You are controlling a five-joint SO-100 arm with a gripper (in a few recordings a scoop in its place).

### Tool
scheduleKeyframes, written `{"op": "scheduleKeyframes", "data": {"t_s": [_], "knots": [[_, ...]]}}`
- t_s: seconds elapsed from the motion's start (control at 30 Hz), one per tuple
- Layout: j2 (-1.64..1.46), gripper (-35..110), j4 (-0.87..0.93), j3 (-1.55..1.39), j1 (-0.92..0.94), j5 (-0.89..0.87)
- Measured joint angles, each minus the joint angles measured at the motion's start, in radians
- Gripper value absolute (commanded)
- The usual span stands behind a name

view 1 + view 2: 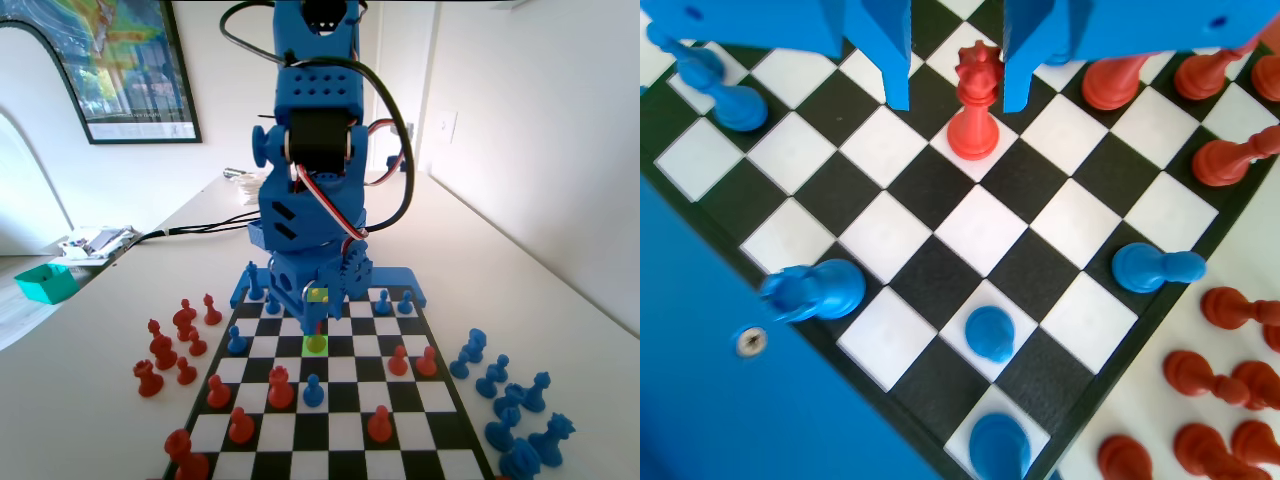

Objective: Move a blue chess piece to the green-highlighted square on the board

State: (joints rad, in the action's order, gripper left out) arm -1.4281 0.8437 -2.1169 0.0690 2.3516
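Red chess piece stands on the green-highlighted square, a small rounded shape tinted green in the overhead view. That square lies toward the far end of the board, about midway between its side edges. The pincer hangs just above, its jaws apart and empty in the wrist view.

The board is seen as a smooth, faintly glossy surface of black and white squares. The red pieces and blue pieces are moulded in shiny plastic, and the gripper is formed of matt blue plastic.
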Motion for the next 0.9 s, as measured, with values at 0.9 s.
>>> {"op": "scheduleKeyframes", "data": {"t_s": [0.9], "knots": [[0.012, 1, -0.021, 0.009, 0.012, 0.066]]}}
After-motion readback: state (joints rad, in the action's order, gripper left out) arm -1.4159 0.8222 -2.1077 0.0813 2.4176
